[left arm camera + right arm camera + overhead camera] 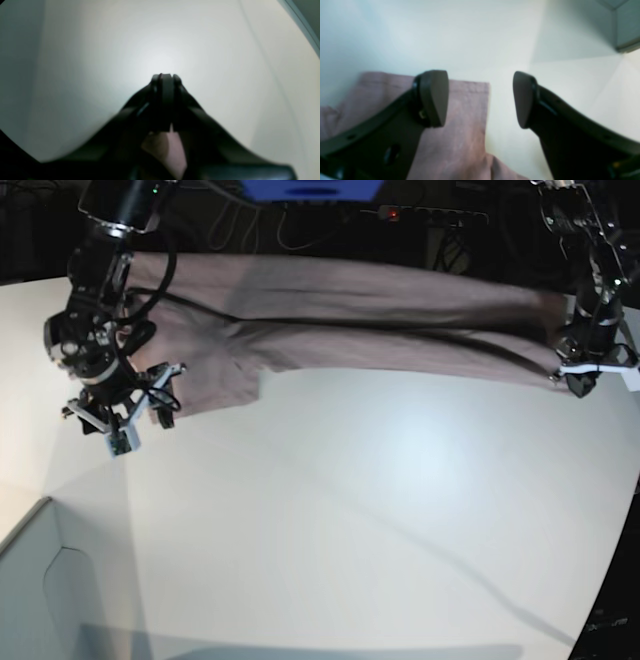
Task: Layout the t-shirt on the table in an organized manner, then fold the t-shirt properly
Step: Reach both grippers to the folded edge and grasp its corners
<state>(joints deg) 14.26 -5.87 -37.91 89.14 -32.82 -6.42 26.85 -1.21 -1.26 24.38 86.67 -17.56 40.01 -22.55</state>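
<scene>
The mauve t-shirt (350, 320) is stretched in a long band across the far side of the white table (380, 510). My left gripper (580, 385) is at the band's right end, shut on the t-shirt. In the left wrist view the fingertips (163, 76) are pressed together, with pink fabric (172, 152) pinched behind them. My right gripper (130, 415) is at the left end with its jaws wide apart. In the right wrist view it (481, 100) hovers over a flat shirt corner (460, 120) with nothing between the fingers.
A pale box corner (40, 580) sits at the near left and also shows in the right wrist view (625, 25). The table's curved edge (622, 580) runs down the right. Dark cables and a blue object (310, 188) lie beyond the far edge.
</scene>
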